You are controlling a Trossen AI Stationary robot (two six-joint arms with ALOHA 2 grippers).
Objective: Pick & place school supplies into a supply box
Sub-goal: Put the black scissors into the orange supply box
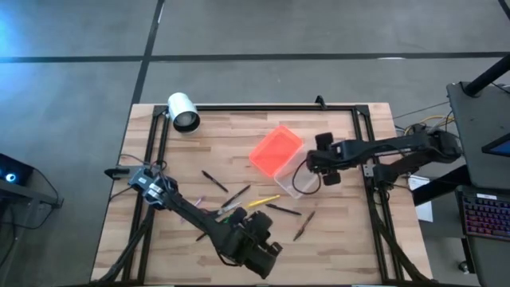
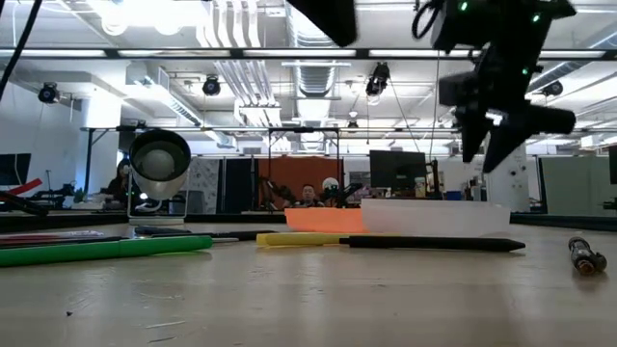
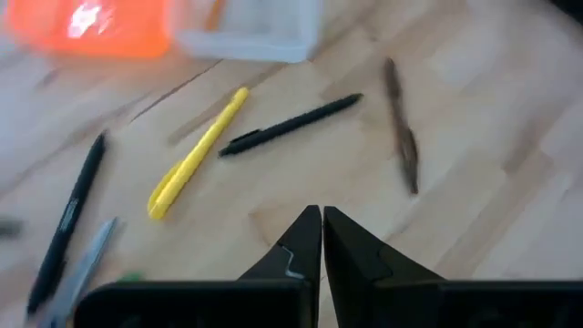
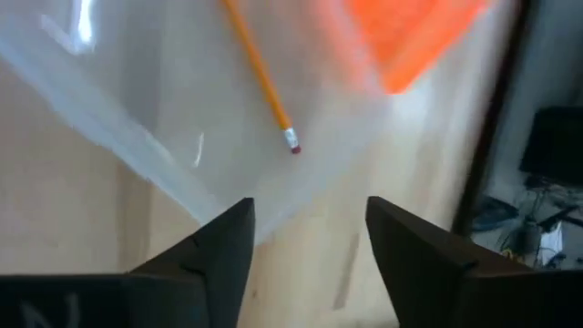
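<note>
Pens [image 1: 283, 210] lay scattered mid-table just beside the clear box [image 1: 296, 180], whose orange lid [image 1: 276, 150] sat tilted against it, and one orange pencil [image 4: 260, 77] already lay inside, so you were between picks with most supplies still out. Your right gripper [image 4: 310, 228] hung above the box with fingers wide and empty; your left gripper [image 3: 322, 228] hovered high near the table's front edge, fingers pinched together on nothing. Next, I judge, the left should open and drop onto the yellow pen [image 3: 196, 155] or black pen [image 3: 290, 125], probably the nearest.
</note>
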